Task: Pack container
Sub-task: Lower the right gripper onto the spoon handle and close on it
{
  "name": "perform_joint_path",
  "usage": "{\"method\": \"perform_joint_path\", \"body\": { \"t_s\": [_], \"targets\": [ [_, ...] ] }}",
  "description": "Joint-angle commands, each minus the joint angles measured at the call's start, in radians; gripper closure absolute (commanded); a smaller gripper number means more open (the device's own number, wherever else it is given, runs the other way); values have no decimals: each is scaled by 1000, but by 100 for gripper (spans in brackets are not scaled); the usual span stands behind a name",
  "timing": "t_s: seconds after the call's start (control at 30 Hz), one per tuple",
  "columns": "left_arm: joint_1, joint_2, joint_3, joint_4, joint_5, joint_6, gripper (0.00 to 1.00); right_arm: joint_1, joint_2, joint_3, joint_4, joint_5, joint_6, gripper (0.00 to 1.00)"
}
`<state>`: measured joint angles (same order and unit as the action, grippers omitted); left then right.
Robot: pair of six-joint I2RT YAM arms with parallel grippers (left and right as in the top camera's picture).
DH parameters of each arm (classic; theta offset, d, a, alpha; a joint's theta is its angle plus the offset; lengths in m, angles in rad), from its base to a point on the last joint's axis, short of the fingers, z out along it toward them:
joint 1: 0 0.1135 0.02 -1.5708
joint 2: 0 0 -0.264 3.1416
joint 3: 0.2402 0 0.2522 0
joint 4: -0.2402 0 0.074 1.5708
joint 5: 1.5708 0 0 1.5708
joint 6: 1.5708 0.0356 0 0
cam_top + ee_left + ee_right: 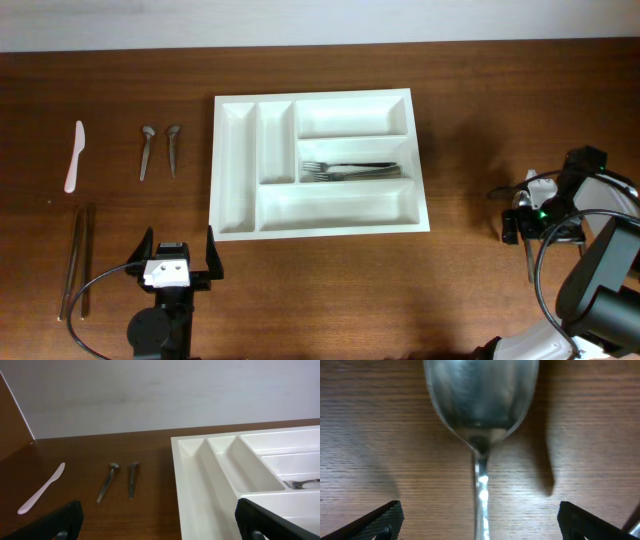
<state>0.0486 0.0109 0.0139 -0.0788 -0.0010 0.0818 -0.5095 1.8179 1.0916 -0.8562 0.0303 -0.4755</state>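
Observation:
The white container (235,180) sits mid-table, with forks (350,171) in its middle long compartment; it also shows in the left wrist view (200,485). Two small spoons (160,150) and a white plastic knife (74,156) lie to its left, also in the left wrist view as the spoons (119,480) and the knife (41,489). My left gripper (178,262) is open and empty near the front edge, just left of the container. My right gripper (480,520) is open low over a metal spoon (480,410), whose handle runs between the fingers.
Two long thin sticks (78,262) lie at the front left. The right arm (570,215) sits at the far right of the table, with cables around it.

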Motion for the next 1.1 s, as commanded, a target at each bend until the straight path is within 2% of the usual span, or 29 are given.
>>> {"method": "perform_joint_path", "body": {
  "t_s": [0.0, 0.5, 0.63, 1.07],
  "targets": [
    [6, -5, -5, -3, 1, -10, 1, -39, 8, -9, 5, 19, -11, 1],
    [6, -5, -5, -3, 1, -10, 1, -79, 8, -9, 16, -26, -72, 1],
    [6, -5, -5, -3, 1, -10, 1, -79, 12, -11, 17, -26, -97, 7],
    [6, -5, -5, -3, 1, -10, 1, -79, 42, -11, 41, -7, -97, 7]
  ]
}}
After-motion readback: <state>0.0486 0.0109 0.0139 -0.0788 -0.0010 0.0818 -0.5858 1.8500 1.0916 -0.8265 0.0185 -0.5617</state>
